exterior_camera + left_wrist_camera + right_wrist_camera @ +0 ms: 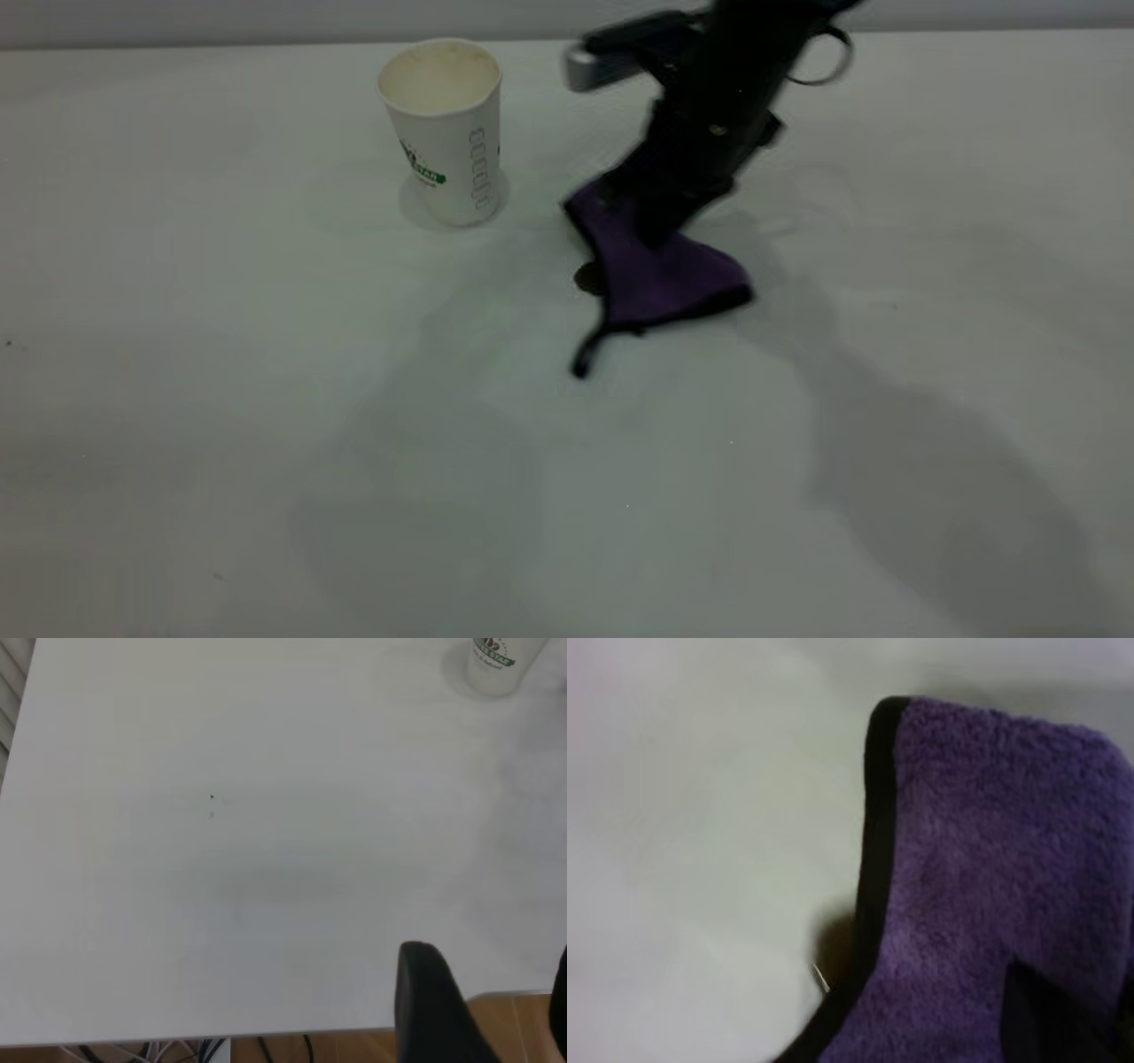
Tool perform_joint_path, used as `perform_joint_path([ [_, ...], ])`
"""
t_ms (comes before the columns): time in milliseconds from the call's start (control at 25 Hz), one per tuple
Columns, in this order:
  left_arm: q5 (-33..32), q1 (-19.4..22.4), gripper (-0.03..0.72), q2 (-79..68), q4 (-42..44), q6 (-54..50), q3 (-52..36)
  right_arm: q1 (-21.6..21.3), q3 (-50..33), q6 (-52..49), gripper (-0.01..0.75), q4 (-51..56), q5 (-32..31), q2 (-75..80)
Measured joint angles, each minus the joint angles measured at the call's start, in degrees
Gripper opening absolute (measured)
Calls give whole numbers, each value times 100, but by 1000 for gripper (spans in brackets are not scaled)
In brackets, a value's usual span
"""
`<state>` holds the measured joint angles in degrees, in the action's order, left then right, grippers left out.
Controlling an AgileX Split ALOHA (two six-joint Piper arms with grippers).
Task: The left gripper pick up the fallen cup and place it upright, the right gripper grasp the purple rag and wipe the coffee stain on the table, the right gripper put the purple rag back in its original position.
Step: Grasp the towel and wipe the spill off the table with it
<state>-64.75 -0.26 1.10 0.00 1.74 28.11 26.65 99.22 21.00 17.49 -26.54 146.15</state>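
The white paper cup (443,133) stands upright at the back left of the table (266,443); it also shows far off in the left wrist view (498,660). My right gripper (654,221) comes down from the back and is shut on the purple rag (660,275), whose lower part lies on the table. The rag fills the right half of the right wrist view (992,868). The coffee stain (586,279) peeks out at the rag's left edge, mostly covered. My left gripper (496,1010) is open and empty, held over the table's edge, away from the cup.
The rag's black corner loop (585,354) trails toward the front. A tiny black speck (212,797) lies on the table. Wooden floor and cables show beyond the table's edge (266,1032) in the left wrist view.
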Motion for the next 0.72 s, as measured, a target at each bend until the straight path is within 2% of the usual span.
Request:
perform_joint_path([
  [200, 0, 0, 391, 0, 0, 0, 0, 177, 819, 0, 72, 250, -268, 496],
  [400, 0, 0, 391, 0, 0, 0, 0, 342, 1131, 0, 72, 452, -768, 698],
  [600, 0, 0, 391, 0, 0, 0, 0, 481, 1169, -164, 72, 375, -1697, 700],
  [720, 0, 0, 391, 0, 0, 0, 0, 472, 1176, -780, 72, -141, -2167, 700],
])
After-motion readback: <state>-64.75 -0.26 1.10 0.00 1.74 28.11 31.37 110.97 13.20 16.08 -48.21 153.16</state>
